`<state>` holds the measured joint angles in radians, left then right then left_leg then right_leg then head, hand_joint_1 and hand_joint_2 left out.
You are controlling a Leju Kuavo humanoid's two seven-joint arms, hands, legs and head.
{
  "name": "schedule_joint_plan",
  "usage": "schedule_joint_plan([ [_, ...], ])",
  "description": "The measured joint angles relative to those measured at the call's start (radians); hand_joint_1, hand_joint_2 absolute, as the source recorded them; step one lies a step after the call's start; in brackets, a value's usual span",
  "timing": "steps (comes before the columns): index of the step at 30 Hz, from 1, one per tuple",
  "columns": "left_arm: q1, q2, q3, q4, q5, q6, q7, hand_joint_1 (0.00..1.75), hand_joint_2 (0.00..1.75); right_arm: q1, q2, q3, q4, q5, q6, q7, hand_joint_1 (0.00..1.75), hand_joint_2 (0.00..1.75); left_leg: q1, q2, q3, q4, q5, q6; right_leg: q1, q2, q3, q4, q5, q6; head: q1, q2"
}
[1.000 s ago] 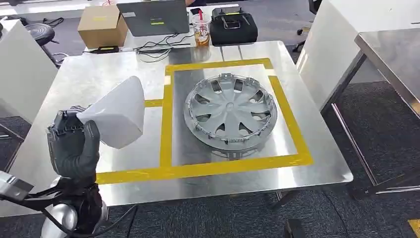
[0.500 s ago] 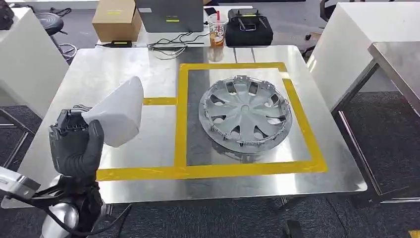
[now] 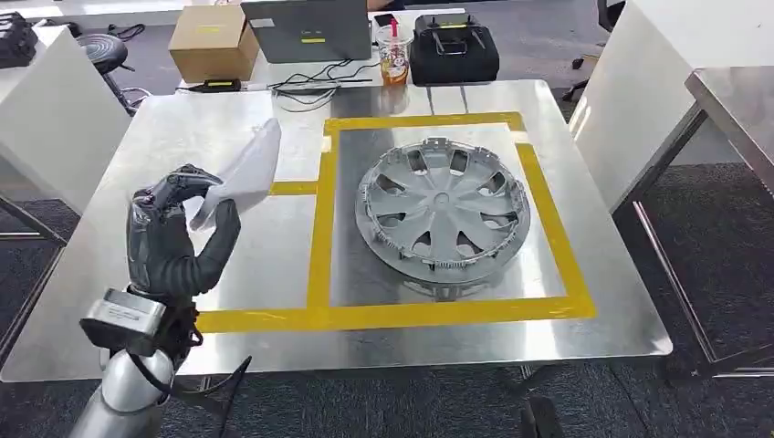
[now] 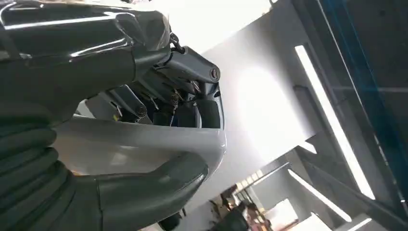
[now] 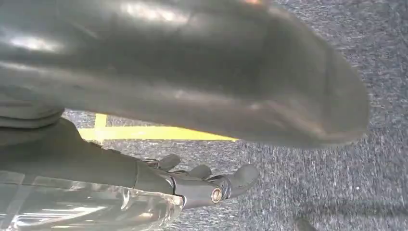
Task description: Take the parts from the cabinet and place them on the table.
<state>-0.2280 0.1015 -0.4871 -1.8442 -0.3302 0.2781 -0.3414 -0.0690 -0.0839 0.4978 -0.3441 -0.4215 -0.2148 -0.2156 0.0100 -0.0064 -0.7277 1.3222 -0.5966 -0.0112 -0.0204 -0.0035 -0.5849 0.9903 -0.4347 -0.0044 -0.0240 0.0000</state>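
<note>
Left hand (image 3: 173, 239) clamped on white part (image 3: 245, 172), raised over counter (image 3: 164, 137); hubcap (image 3: 443, 208) inside yellow square; right hand (image 5: 202, 180) empty, fingers apart.

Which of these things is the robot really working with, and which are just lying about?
Working with:
white part, held in the left hand
hubcap, lying inside the yellow tape
steel table

Lying about:
cardboard box
laptop
iced drink
black case

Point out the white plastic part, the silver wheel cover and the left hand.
White plastic part (image 3: 245, 172), head view, broad face.
Silver wheel cover (image 3: 443, 209), head view, centre hub.
Left hand (image 3: 171, 242), head view, back of hand.
</note>
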Motion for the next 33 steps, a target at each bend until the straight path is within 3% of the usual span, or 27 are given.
schedule_joint_plan([
  [1,-0.012,0.002,-0.007,0.014,-0.028,0.004,0.004,1.75,1.75,0.000,0.001,0.000,0.000,0.000,0.000,0.001,0.00,0.00,0.000,0.001,-0.008,0.010,0.011,0.001,0.001,0.000,0.001,0.000,0.000,0.000,0.000,0.000],
  [2,-0.025,0.003,-0.012,0.025,-0.052,0.008,0.009,1.75,1.75,0.000,0.001,0.000,0.000,0.001,0.000,0.003,0.00,0.00,0.000,0.001,0.007,-0.029,0.043,0.003,0.002,0.001,0.003,0.000,0.000,0.000,-0.001,0.000],
  [4,-0.062,0.007,-0.026,0.050,-0.126,0.024,0.025,1.75,1.75,-0.001,0.003,0.000,-0.001,0.003,0.000,0.005,0.00,0.00,-0.001,0.001,0.096,-0.216,0.140,0.015,0.005,0.002,0.009,0.000,0.000,0.001,-0.001,0.000],
  [5,-0.087,0.007,-0.036,0.063,-0.170,0.034,0.036,1.75,1.75,-0.001,0.007,0.000,-0.003,0.004,0.000,0.006,0.00,0.00,-0.005,0.005,0.136,-0.302,0.167,0.026,0.005,0.001,0.009,-0.001,0.000,0.001,0.000,0.000],
  [6,-0.112,0.008,-0.047,0.080,-0.213,0.046,0.046,1.75,1.75,-0.003,0.009,0.000,-0.005,0.006,0.000,0.006,0.00,0.00,-0.010,0.007,0.146,-0.322,0.152,0.027,0.016,0.001,0.003,0.001,-0.001,0.005,0.001,0.000],
  [9,-0.162,0.011,-0.079,0.125,-0.303,0.060,0.074,1.75,1.75,-0.003,0.011,0.000,-0.006,0.009,0.001,0.007,0.00,0.00,-0.016,0.004,0.142,-0.319,0.157,0.033,0.010,-0.003,-0.001,-0.003,0.005,0.017,0.000,0.000],
  [11,-0.196,0.012,-0.100,0.152,-0.342,0.062,0.085,1.75,1.75,-0.004,0.012,0.000,-0.008,0.010,0.001,0.009,0.00,0.00,-0.006,0.004,0.153,-0.342,0.172,0.047,0.010,-0.001,-0.012,0.012,-0.004,0.025,0.002,0.000],
  [12,-0.218,0.012,-0.113,0.169,-0.360,0.062,0.090,1.75,1.75,-0.006,0.013,0.000,-0.008,0.010,0.002,0.009,0.00,0.00,-0.005,0.005,0.152,-0.343,0.174,0.053,0.010,-0.001,-0.034,0.058,-0.029,0.022,0.003,0.000],
  [14,-0.250,0.012,-0.143,0.206,-0.389,0.060,0.099,1.75,1.75,-0.006,0.011,0.000,-0.008,0.010,0.002,0.009,0.00,0.00,-0.007,0.004,0.148,-0.343,0.176,0.055,0.008,0.000,-0.117,0.231,-0.097,0.018,0.003,0.000],
  [15,-0.263,0.013,-0.156,0.226,-0.396,0.057,0.102,1.75,1.75,-0.005,0.011,-0.001,-0.008,0.010,0.002,0.009,0.00,0.00,-0.008,0.003,0.147,-0.342,0.176,0.055,0.008,0.001,-0.155,0.307,-0.119,0.020,0.003,0.000],
  [16,-0.276,0.013,-0.173,0.253,-0.403,0.052,0.106,1.75,1.75,-0.004,0.011,-0.001,-0.008,0.010,0.002,0.009,0.00,0.00,-0.008,0.001,0.147,-0.342,0.176,0.055,0.007,0.001,-0.175,0.341,-0.121,0.027,0.004,0.000],
  [17,-0.289,0.014,-0.186,0.273,-0.405,0.049,0.108,1.75,1.75,-0.004,0.011,-0.002,-0.008,0.011,0.002,0.009,0.00,0.00,-0.007,0.000,0.147,-0.342,0.176,0.055,0.005,0.000,-0.164,0.311,-0.104,0.036,0.004,0.000],
  [19,-0.320,0.014,-0.215,0.310,-0.409,0.037,0.121,1.75,1.75,-0.006,0.011,-0.003,-0.008,0.014,0.002,0.009,0.00,0.00,-0.007,-0.003,0.148,-0.338,0.175,0.052,-0.001,0.000,-0.078,0.134,-0.031,0.057,0.004,0.000],
  [20,-0.334,0.013,-0.227,0.332,-0.412,0.027,0.128,1.75,1.75,-0.007,0.010,-0.005,-0.008,0.018,0.002,0.009,0.00,0.00,-0.007,-0.004,0.147,-0.333,0.172,0.048,-0.005,0.000,-0.029,0.038,0.001,0.062,0.004,0.000],
  [21,-0.348,0.013,-0.239,0.349,-0.412,0.020,0.133,1.75,1.75,-0.010,0.011,-0.005,-0.008,0.019,0.002,0.009,0.00,0.00,-0.014,-0.005,0.142,-0.327,0.168,0.041,-0.002,0.001,-0.014,0.008,0.003,0.050,0.004,0.000],
  [22,-0.360,0.012,-0.252,0.372,-0.412,0.008,0.139,1.75,1.75,-0.010,0.011,-0.005,-0.009,0.022,0.002,0.009,0.00,0.00,-0.016,-0.006,0.140,-0.325,0.167,0.037,-0.002,0.003,-0.014,0.004,0.008,0.037,0.002,0.000],
  [24,-0.373,0.007,-0.272,0.406,-0.410,-0.003,0.146,1.75,1.75,-0.009,0.012,-0.005,-0.010,0.025,0.004,0.010,0.00,0.00,-0.014,-0.005,0.140,-0.327,0.169,0.030,0.004,0.003,-0.015,0.008,0.008,0.027,0.003,0.000],
  [26,-0.390,0.002,-0.288,0.440,-0.402,-0.026,0.163,1.75,1.75,-0.010,0.016,-0.006,-0.014,0.029,0.006,0.010,0.00,0.00,-0.009,-0.004,0.130,-0.317,0.158,0.019,-0.007,0.003,-0.012,0.004,0.011,0.017,0.003,0.000],
  [27,-0.403,-0.002,-0.294,0.461,-0.401,-0.037,0.173,1.75,1.75,-0.011,0.014,-0.007,-0.015,0.033,0.009,0.010,0.00,0.00,-0.009,-0.001,0.116,-0.280,0.132,0.014,-0.007,0.003,-0.011,0.004,0.011,0.008,-0.002,0.000],
  [30,-0.426,-0.010,-0.319,0.526,-0.400,-0.058,0.198,1.75,1.75,-0.013,0.014,-0.009,-0.015,0.046,0.018,0.016,0.00,0.00,-0.003,0.001,-0.001,-0.029,0.025,0.003,-0.003,0.003,-0.011,0.004,0.009,0.004,-0.003,0.000],
  [31,-0.428,-0.011,-0.327,0.546,-0.401,-0.063,0.203,1.75,1.75,-0.013,0.014,-0.011,-0.015,0.048,0.020,0.018,0.00,0.00,-0.002,0.001,-0.024,0.012,0.021,0.003,-0.003,0.003,-0.011,0.004,0.008,0.004,-0.003,0.000],
  [32,-0.431,-0.013,-0.334,0.567,-0.403,-0.071,0.210,1.75,1.75,-0.013,0.015,-0.012,-0.015,0.052,0.021,0.019,0.00,0.00,-0.002,0.001,-0.022,-0.001,0.040,0.005,-0.002,0.004,-0.010,0.004,0.008,0.004,-0.004,0.000],
  [33,-0.436,-0.017,-0.340,0.588,-0.403,-0.078,0.216,1.75,1.75,-0.013,0.016,-0.014,-0.015,0.055,0.022,0.021,0.00,0.00,-0.002,0.001,0.004,-0.058,0.077,0.008,-0.001,0.005,-0.008,0.004,0.008,0.004,-0.004,0.000],
])
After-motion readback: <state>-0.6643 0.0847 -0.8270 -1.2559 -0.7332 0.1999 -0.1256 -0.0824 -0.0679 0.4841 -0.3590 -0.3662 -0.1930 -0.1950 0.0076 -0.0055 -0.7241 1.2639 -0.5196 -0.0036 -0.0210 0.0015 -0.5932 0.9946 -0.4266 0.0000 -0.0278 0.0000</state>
